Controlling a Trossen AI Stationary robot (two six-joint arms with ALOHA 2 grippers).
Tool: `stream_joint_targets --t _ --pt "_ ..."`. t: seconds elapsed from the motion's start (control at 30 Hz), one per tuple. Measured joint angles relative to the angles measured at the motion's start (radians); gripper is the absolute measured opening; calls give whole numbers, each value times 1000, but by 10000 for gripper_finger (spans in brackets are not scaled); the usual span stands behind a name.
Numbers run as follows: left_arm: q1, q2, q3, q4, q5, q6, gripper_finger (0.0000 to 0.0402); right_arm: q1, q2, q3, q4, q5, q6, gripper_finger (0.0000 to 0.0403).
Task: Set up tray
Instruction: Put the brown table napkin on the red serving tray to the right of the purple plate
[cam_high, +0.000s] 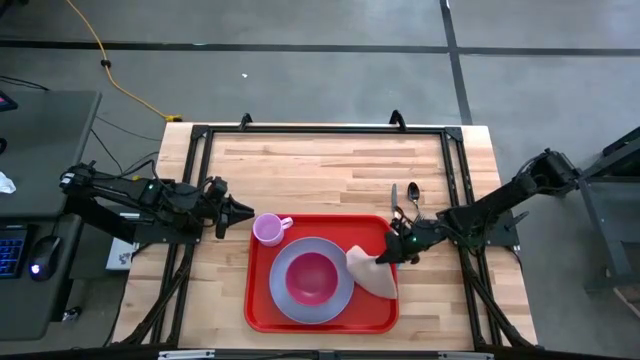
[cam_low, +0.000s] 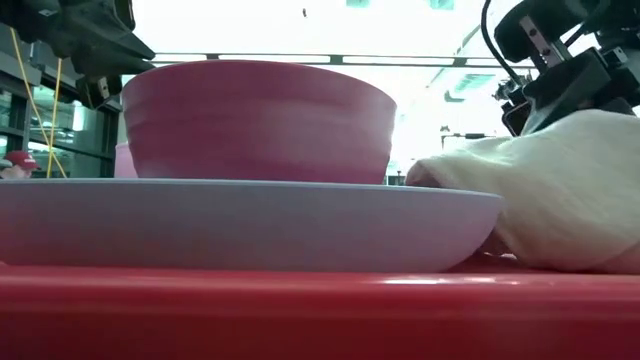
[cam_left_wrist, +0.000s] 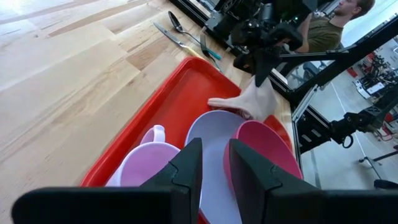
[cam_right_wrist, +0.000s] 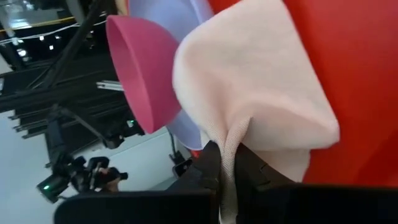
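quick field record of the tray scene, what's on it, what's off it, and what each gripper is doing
tray: red, near table edge
on tray: plate with pink bowl, cup, tan napkin
off tray: knife, spoon, fork on the wood beyond it
right gripper: shut on napkin, pinching a raised fold
left gripper: beside the cup, holding nothing

A: Any text, labels, brand marks or nos. you can read anywhere?
B: None legible. Tray (cam_high: 262, 318) rim is plain red, no print on it in any view
A: Paper beside the table's left edge?
B: White sheet (cam_high: 120, 257), maybe printed, but too small to make out, so nothing readable
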Motion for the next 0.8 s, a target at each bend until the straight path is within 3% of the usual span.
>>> stream_joint_targets --t 0.8 --pt "0 0 0 0 1 -22 111 -154 0 0 -109 -21 -256 0"
